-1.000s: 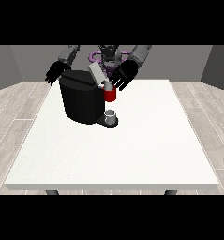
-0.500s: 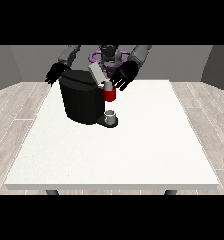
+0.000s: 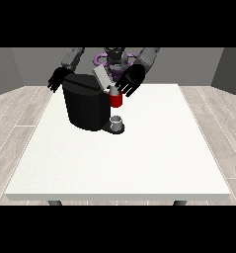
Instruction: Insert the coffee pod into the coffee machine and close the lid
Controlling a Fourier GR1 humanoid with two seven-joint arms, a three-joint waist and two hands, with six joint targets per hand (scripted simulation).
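Your key relation is the lid (image 3: 101,78) against the hand at the view's right (image 3: 130,81): the lid stands raised and tilted over the machine (image 3: 87,103), just at that hand's 9 o'clock, its long axis running from 11 to 5 o'clock. That hand's fingers look spread, the grey pod at their tips. The pod itself you can see; it shows grey on top of the red head (image 3: 115,100), at the hand's 7 o'clock. The hand at the view's left (image 3: 57,80) hangs behind the machine, farther from the lid, fingers seemingly relaxed.

A white table (image 3: 139,158) on grey plank floor (image 3: 16,106).
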